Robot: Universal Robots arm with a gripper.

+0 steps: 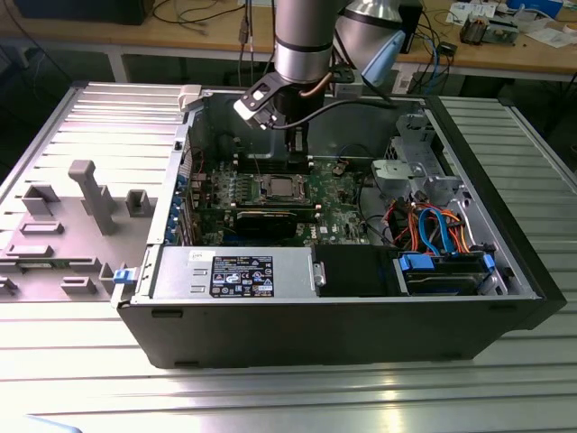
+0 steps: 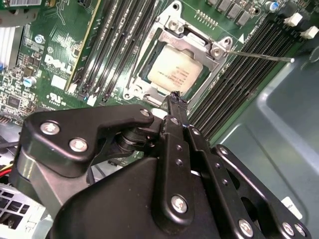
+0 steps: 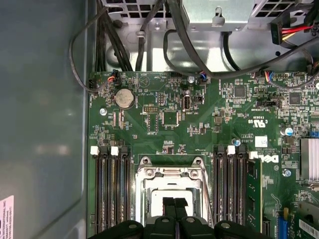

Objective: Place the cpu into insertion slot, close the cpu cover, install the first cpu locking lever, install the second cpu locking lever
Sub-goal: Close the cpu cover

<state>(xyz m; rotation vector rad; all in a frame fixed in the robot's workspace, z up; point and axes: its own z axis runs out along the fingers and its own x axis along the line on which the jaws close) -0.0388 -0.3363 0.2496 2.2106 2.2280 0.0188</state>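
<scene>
While cpu [image 2: 174, 73] sits in insertion slot [image 2: 130, 92] | cpu cover [image 2: 192, 44] lies over it | gripper [image 2: 175, 97] pressed together, empty

Robot arm [image 1: 302, 41]: one
Claw [image 3: 174, 203]: one
Desk [image 1: 270, 401]: one
Computer case [image 1: 270, 334]: one
Power supply box [image 1: 234, 271]: one
Motherboard [image 3: 199, 124]: one
cpu [image 2: 174, 72]: one
Coin battery [image 3: 124, 98]: one
Memory-slot banks [image 3: 112, 191]: two, one each side of the cpu

Exterior view looks down obliquely into the open computer case [image 1: 315, 334] from mid-distance; both wrist views look close down on the motherboard [image 3: 174, 119] [image 2: 55, 59], sharing the insertion slot [image 3: 169, 175] [image 2: 144, 64]
</scene>
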